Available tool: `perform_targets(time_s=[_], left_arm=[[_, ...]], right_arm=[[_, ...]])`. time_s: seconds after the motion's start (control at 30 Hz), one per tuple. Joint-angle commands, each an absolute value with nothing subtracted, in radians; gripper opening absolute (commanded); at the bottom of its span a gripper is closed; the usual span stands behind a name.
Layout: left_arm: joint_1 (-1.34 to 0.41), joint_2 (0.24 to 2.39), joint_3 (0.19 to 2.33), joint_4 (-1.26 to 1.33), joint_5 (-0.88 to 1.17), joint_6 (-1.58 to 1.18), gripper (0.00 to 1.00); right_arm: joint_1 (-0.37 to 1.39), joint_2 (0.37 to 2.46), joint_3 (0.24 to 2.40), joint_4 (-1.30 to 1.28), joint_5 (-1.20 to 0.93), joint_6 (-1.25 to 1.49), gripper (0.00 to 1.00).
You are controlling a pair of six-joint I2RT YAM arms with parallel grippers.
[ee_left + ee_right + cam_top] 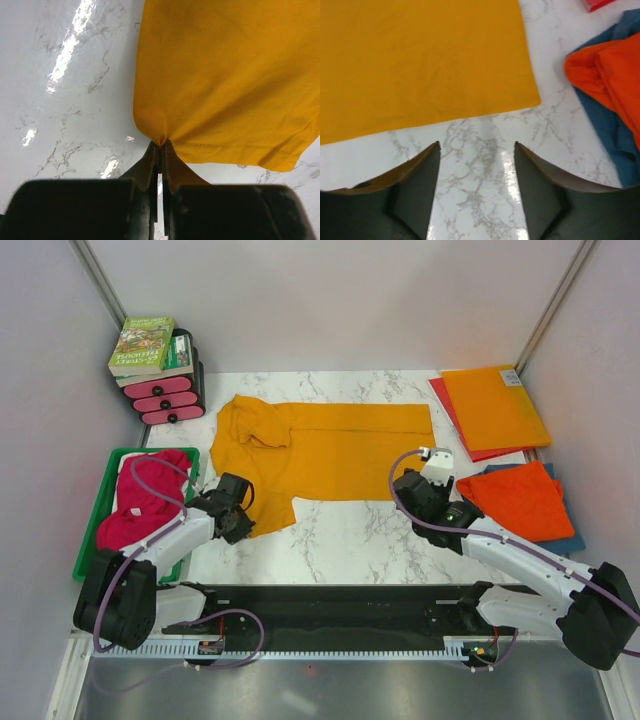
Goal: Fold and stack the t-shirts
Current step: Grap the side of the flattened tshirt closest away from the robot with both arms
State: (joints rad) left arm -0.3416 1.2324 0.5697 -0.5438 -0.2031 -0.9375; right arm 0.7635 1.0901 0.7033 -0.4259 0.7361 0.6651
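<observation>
Progress check: I'd call this somewhere past the start but nowhere near done. The golden-orange t-shirt (pixel 330 445) is lying flat in the middle of the marble table (pixel 340 535), collar end to the left, and I'd say it's only partway through its folding. Off to its right there's a red-orange t-shirt (pixel 520 498) already folded and sitting on top of a blue t-shirt (pixel 572 542), so that looks like the stack getting going. The left gripper (pixel 160 146) is pinched tight on the golden shirt's near-left corner, right by the hem, cloth puckered between the jaws. The right gripper (pixel 476 146) has its jaws apart with nothing in them, hanging over bare marble just near of the shirt's near-right corner, so my guess is it's going in for that corner. As for containers: a green tray (pixel 96 502) sits left of the golden shirt with a magenta-pink t-shirt (pixel 145 502) bunched up in it, not folded at all, so that one's left to do. Behind the shirt's left end there's a stack of pink boxes (pixel 165 398) with books (pixel 142 345) on top; can't tell what's inside those.
</observation>
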Motion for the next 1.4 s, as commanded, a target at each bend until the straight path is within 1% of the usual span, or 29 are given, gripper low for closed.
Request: perform_targets(time_s=[0.0, 0.07, 0.17, 0.33, 0.43, 0.5, 0.7, 0.97, 1.37], left_arm=[[-0.342, 1.215, 0.54, -0.563, -0.181, -0.936, 0.02], [-0.342, 1.215, 0.538, -0.563, -0.169, -0.942, 0.02], [-0.341, 1.209, 0.538, -0.563, -0.149, -0.946, 0.02], [-0.342, 1.178, 0.54, -0.563, -0.133, -0.94, 0.02], [-0.342, 1.177, 0.543, -0.563, -0.127, -0.94, 0.02], [-0.342, 1.189, 0.546, -0.561, -0.124, -0.94, 0.02], [-0.341, 1.201, 0.549, -0.554, -0.118, -0.94, 0.02], [-0.342, 1.2, 0.554, -0.554, -0.12, -0.934, 0.02], [-0.342, 1.183, 0.548, -0.563, -0.126, -0.928, 0.02]], right_arm=[[0.684, 1.094, 0.687, -0.463, 0.784, 0.718, 0.48], [0.661, 1.145, 0.702, -0.456, 0.73, 0.719, 0.37], [0.601, 1.233, 0.725, -0.453, 0.697, 0.745, 0.35], [0.479, 1.299, 0.724, -0.367, 0.56, 0.744, 0.36], [0.44, 1.333, 0.735, -0.344, 0.549, 0.758, 0.36], [0.417, 1.356, 0.741, -0.322, 0.543, 0.753, 0.39], [0.333, 1.443, 0.756, -0.284, 0.489, 0.73, 0.41], [0.296, 1.508, 0.755, -0.242, 0.486, 0.726, 0.46], [0.264, 1.555, 0.706, -0.209, 0.443, 0.73, 0.47]])
